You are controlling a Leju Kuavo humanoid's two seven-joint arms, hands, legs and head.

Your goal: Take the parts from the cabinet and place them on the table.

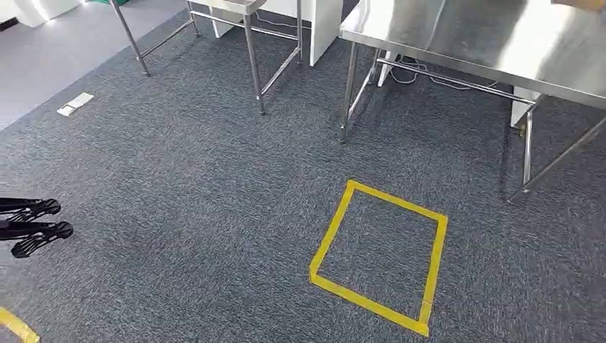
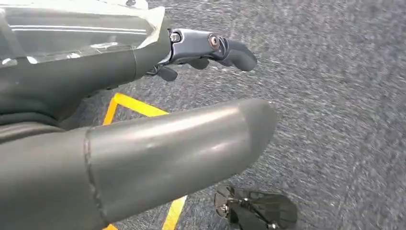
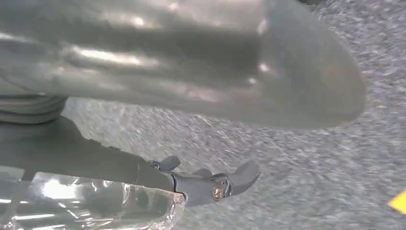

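A steel table [image 1: 500,43] stands at the far right of the head view, a brown object on its top. My left hand [image 1: 32,225] hangs low out of the head view, its dark fingers stretched out with nothing between them. In the left wrist view the left hand [image 2: 95,72] has its thick grey thumb [image 2: 182,143] apart from its straight fingers [image 2: 215,48], over carpet. My right hand [image 3: 167,72] hangs the same way, fingers [image 3: 215,184] straight and nothing held. A clear shiny film lies along each hand's dark body.
Grey carpet covers the floor, with a yellow tape square [image 1: 379,257] ahead and another tape strip [image 1: 14,325] at the lower left. A second steel table frame [image 1: 250,50] and white furniture [image 1: 321,21] stand at the back. A floor plate [image 1: 75,104] lies left.
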